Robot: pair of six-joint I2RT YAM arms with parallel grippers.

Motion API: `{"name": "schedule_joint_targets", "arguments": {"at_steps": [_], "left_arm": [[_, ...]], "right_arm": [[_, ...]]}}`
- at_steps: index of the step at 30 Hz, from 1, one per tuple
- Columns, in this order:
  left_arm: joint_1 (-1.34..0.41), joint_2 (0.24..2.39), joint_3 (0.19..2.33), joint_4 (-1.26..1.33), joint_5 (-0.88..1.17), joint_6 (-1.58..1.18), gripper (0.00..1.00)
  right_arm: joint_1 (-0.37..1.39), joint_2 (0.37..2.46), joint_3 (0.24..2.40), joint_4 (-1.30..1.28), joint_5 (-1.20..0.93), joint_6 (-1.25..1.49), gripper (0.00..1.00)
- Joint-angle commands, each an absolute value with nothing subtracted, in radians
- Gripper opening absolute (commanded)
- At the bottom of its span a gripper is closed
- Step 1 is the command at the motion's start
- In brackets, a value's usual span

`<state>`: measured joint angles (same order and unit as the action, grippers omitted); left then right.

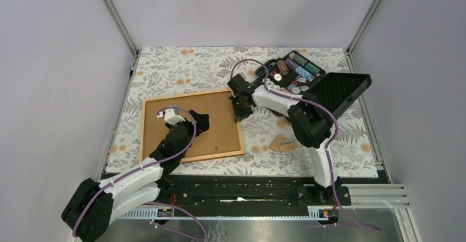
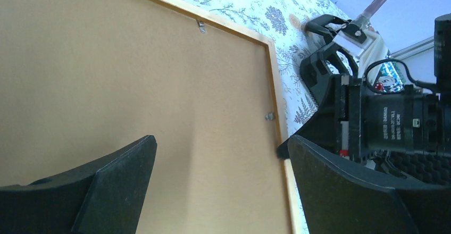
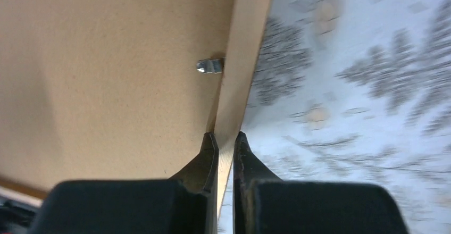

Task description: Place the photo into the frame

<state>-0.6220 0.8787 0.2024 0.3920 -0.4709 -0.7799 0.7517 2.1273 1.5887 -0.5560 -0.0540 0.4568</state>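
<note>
1. The frame is lying flat on the table with its back facing up. Its thin orange-tan border is running around a plain brown backing board, and the whole thing is sitting a little askew to the table edges.
2. The right gripper is gripping the frame's right-hand rail. In the right wrist view its 2 fingers are squeezing together, with the wooden border pinched between them.
3. Just past that pinch, a small metal tab is poking from the rail over the board.
4. The left gripper is hanging above the middle of the frame. Its jaws are spread wide over bare board and are holding nothing.
5. From the left wrist camera, 2 tabs are showing along the frame's rails, and the right arm's black claw is touching the rail just beyond the lower tab.
6. Under the frame, a white tablecloth printed with grey leaves and small orange blossoms is covering the table.
7. Right of the frame and beyond its far corner, an open black case is showing small bright items, with its lid swung out flat beside it.
8. Right of the frame's near corner, 2 short wooden pieces are resting side by side on the cloth.
9. Pale lavender-grey walls are closing in the table on 3 sides, with aluminium posts standing at the corners behind the frame.
</note>
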Motion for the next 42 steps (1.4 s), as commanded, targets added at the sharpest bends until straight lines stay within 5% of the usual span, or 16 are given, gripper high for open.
{"name": "schedule_joint_targets", "arguments": {"at_steps": [1,6,8,15,18,28,42], "left_arm": [[-0.618,0.882,0.224,0.425,-0.462,-0.785,0.99],[-0.620,0.888,0.227,0.423,-0.463,-0.783,0.99],[-0.619,0.888,0.227,0.423,-0.465,-0.782,0.99],[-0.621,0.897,0.231,0.425,-0.468,-0.781,0.99],[-0.621,0.904,0.235,0.423,-0.468,-0.781,0.99],[-0.620,0.899,0.235,0.419,-0.463,-0.782,0.99],[-0.620,0.892,0.230,0.421,-0.457,-0.781,0.99]], "right_arm": [[0.704,2.149,1.623,-0.630,0.022,0.084,0.00],[0.668,2.282,1.879,-0.633,0.074,-0.055,0.01],[0.667,2.376,2.056,-0.730,0.115,-0.065,0.08],[0.667,2.435,2.290,-0.924,0.311,0.128,0.80],[0.669,2.295,2.159,-0.931,0.185,0.217,0.94],[0.742,1.853,1.431,-0.581,-0.128,0.595,1.00],[0.833,1.961,1.361,-0.445,0.110,0.891,0.94]]}}
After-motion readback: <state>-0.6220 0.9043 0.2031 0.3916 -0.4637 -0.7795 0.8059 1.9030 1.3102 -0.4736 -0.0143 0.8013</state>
